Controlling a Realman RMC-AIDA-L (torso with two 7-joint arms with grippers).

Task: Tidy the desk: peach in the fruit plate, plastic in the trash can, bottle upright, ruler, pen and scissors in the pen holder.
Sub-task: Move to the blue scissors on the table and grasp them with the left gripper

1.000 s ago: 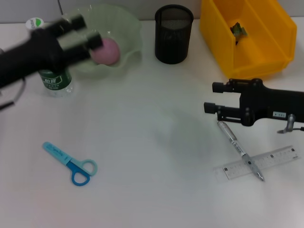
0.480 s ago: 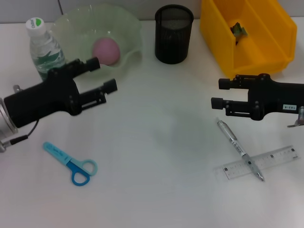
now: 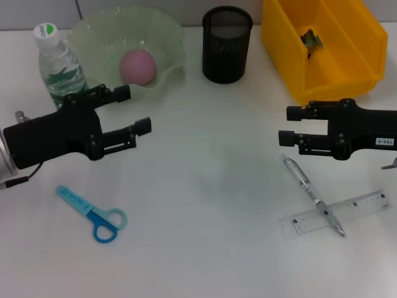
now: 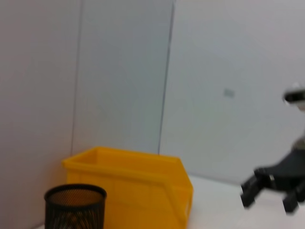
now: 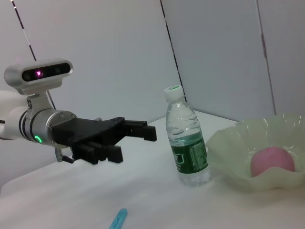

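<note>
My left tool point(image 3: 131, 109) open and empty at nine o'clock above the table point(image 3: 205, 205), bottle point(image 3: 59, 65) upright beside it, my right tool point(image 3: 286, 126) open, empty, above the pen point(image 3: 312, 194)

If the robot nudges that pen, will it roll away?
Probably only a little. The pen looks round and slim, so it could roll, but its tip lies across the ruler, which may check it. It seems light and stiff, and its clear barrel might slip between fingers.
</note>
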